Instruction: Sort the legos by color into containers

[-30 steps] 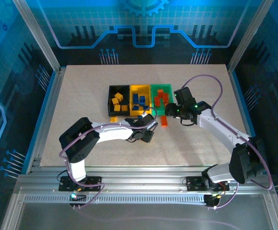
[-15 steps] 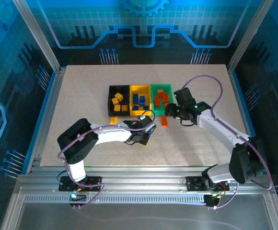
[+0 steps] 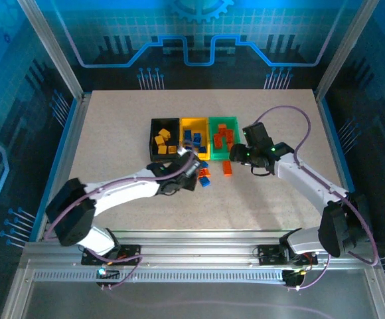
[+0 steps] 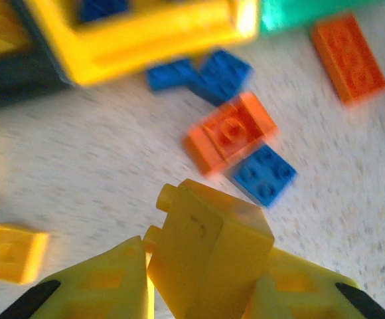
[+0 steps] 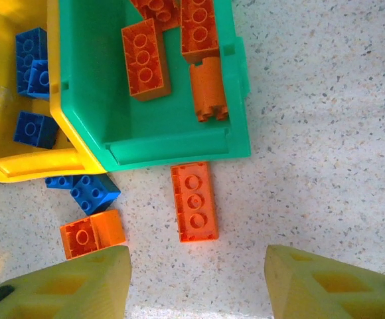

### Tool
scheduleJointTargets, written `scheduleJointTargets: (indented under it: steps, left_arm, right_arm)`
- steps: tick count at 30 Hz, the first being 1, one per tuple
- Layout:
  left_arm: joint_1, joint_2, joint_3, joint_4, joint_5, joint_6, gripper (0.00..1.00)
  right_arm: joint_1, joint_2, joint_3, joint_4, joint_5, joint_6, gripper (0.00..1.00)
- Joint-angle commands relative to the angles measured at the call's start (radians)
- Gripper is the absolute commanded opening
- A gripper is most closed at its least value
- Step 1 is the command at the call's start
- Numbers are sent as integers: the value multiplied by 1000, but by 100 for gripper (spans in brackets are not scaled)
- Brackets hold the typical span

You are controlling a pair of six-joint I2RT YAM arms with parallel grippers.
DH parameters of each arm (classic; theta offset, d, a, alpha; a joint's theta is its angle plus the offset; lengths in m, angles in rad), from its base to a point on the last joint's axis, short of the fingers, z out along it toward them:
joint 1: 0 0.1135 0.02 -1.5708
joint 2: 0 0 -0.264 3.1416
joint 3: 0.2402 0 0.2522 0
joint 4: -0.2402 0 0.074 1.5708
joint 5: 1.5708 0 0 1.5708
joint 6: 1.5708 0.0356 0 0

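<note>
My left gripper (image 4: pixel 206 282) is shut on a yellow lego (image 4: pixel 209 249), held well above the table in front of the yellow container (image 3: pixel 194 136). The black container (image 3: pixel 164 138) holds yellow legos, the yellow one blue legos, and the green container (image 3: pixel 224 135) orange ones. On the table lie an orange lego (image 4: pixel 231 131), blue legos (image 4: pixel 264 174) and another yellow lego (image 4: pixel 10 251). My right gripper (image 5: pixel 196 286) hangs open above a flat orange lego (image 5: pixel 194 201) that lies just in front of the green container (image 5: pixel 172 143).
A blue lego (image 5: pixel 93 191) and an orange lego (image 5: pixel 91 234) lie close together by the yellow container's front corner. The speckled table (image 3: pixel 113 126) has free room left, right and in front of the bins. Metal frame posts stand at the table's edges.
My left gripper has shut on the yellow lego and moved up and left toward the bins, its arm stretching out. The right arm has stayed put.
</note>
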Motion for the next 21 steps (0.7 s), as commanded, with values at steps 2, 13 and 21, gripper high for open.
scheduleJointTargets:
  steps: [2,13,21]
  left_arm:
    - [156,-74,-3,-47,-86,-53,26]
    - [404,216,268,3,-30,-42,24]
    - [471,426,485,-80,22,-75,27]
  right_arm:
    - [-16,-21,-15,17,-14,15,57]
    - [-20,-30,-13,-3,-28,13,57]
    - [-10,-57,-72,25,-111,-2,59]
